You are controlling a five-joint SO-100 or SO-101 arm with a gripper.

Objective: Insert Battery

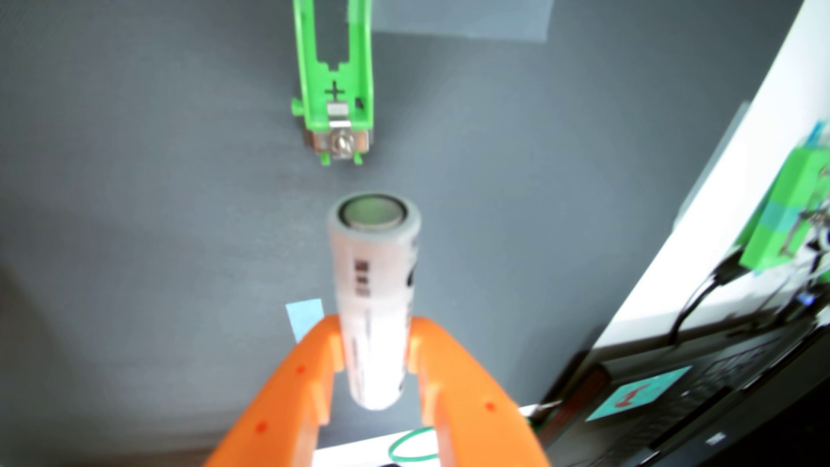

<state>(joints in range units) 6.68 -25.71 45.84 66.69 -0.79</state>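
In the wrist view, a white cylindrical battery (375, 287) with dark print points its metal end cap away from me, toward the top of the picture. My orange gripper (375, 330) is shut on the battery, its two fingers clamping the rear half. A green battery holder (333, 85) lies farther ahead on the grey mat, its empty slot running up out of the picture. A plus sign and a metal contact with a screw mark its near end. A gap of bare mat separates the battery's tip from the holder.
A grey mat (134, 179) covers the table. Blue tape (305, 316) lies beside the left finger. At right are a white surface (673, 251), a green part with cables (790, 215), and a dark laptop-like device (700, 404). A green ring (413, 447) lies at the bottom.
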